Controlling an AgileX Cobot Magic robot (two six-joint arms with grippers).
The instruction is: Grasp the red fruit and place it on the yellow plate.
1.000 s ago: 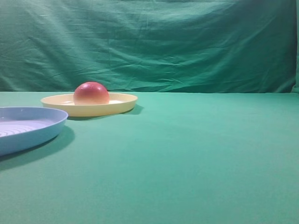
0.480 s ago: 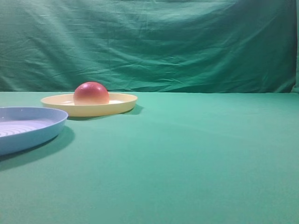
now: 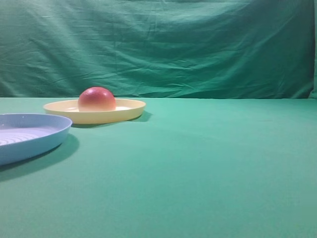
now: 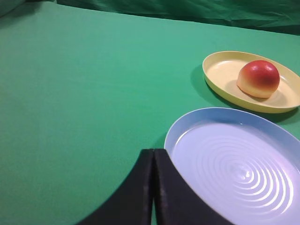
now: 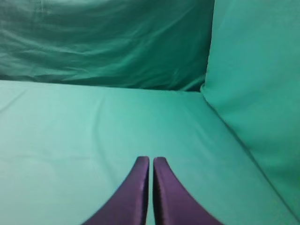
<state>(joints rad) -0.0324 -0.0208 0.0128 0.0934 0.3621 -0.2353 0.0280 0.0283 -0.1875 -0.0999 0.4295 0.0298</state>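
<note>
Left gripper fingers pressed together, holding nothing; right gripper likewise closed and empty, over bare green cloth. Two plates, one fruit. Yellow plate holds the red fruit, flat side down. Light blue ridged plate holds nothing. Fruit sits well ahead-right of left gripper, beyond the blue plate.

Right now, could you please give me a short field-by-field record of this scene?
red fruit: resting on the yellow plate, held by nothing
yellow plate: on the green cloth, beyond the blue plate
blue plate: ridged, nothing on it
left gripper: shut, holding nothing, beside the blue plate's rim
right gripper: shut, holding nothing, over bare green cloth
task status: the fruit appears placed
</note>
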